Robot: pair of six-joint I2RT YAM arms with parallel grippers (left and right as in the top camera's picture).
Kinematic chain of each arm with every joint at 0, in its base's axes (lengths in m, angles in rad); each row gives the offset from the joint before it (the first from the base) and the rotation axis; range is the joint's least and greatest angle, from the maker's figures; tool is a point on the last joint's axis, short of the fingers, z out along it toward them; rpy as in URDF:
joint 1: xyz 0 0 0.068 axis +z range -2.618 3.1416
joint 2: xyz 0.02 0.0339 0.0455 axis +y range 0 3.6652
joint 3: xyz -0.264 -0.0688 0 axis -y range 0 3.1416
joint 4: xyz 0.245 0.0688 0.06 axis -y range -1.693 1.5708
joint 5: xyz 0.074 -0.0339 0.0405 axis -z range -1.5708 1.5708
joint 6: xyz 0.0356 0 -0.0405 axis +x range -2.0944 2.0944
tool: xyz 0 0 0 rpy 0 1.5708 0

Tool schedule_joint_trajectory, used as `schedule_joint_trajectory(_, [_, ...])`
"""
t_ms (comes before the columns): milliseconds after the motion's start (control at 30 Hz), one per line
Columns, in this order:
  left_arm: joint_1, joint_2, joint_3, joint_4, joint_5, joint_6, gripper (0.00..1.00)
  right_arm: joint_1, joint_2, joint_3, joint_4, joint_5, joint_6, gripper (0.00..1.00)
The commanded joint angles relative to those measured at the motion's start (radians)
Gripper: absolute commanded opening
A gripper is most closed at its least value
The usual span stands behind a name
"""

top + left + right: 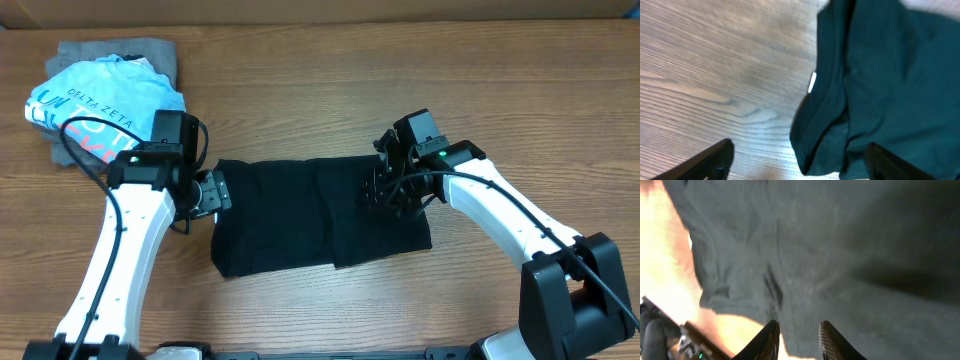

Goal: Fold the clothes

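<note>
The clothes, a black T-shirt [320, 215], lie folded into a rough rectangle in the middle of the wooden table. My left gripper [212, 195] sits at the shirt's left edge. In the left wrist view its jaws stand wide apart, the left gripper [800, 145] straddling a curled hem of the shirt [890, 75] near a small white label [812, 82]. My right gripper [385, 190] hovers over the shirt's right part. In the right wrist view the right gripper [799, 324] has its fingers [769, 340] a little apart, with the dark fabric [840, 255] below them and nothing pinched.
A light blue "DELTA ZETA" shirt [105, 110] lies on a grey garment [150, 52] at the table's far left corner. Bare wood table [330, 90] surrounds the black shirt. Part of the left arm [670, 335] shows at the lower left of the right wrist view.
</note>
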Motion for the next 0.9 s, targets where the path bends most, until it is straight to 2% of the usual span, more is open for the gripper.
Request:
schedule_joint_trajectory(0, [-0.006, 0.047, -0.026, 0.004, 0.042, -0.001, 0.82, 0.018, -0.020, 0.019, 0.068, 0.030, 0.019, 0.32])
schedule_joint_trajectory(133, [-0.006, 0.079, -0.026, 0.054, 0.054, 0.000, 0.84, 0.055, 0.045, 0.019, 0.210, 0.063, 0.118, 0.36])
schedule_joint_trajectory(233, [-0.006, 0.103, -0.027, 0.065, 0.055, 0.000, 0.79, 0.074, 0.098, 0.019, 0.286, 0.062, 0.143, 0.47])
schedule_joint_trajectory(367, [-0.006, 0.142, -0.040, 0.073, 0.076, 0.024, 0.69, 0.108, 0.156, 0.019, 0.342, 0.063, 0.141, 0.50])
schedule_joint_trajectory(433, [-0.005, 0.169, -0.059, 0.075, 0.076, 0.023, 0.68, 0.120, 0.171, 0.019, 0.344, 0.090, 0.142, 0.50])
schedule_joint_trajectory(467, [-0.004, 0.182, -0.071, 0.081, 0.076, 0.023, 0.71, 0.123, 0.173, 0.019, 0.341, 0.107, 0.142, 0.51])
schedule_joint_trajectory(533, [-0.003, 0.207, -0.093, 0.103, 0.081, 0.023, 0.85, 0.123, 0.176, 0.019, 0.331, 0.127, 0.142, 0.50])
schedule_joint_trajectory(667, [0.001, 0.260, -0.113, 0.162, 0.157, 0.029, 1.00, 0.123, 0.176, 0.019, 0.308, 0.129, 0.142, 0.50])
schedule_joint_trajectory(867, [0.001, 0.360, -0.114, 0.216, 0.227, 0.077, 1.00, 0.123, 0.176, 0.019, 0.299, 0.134, 0.142, 0.50])
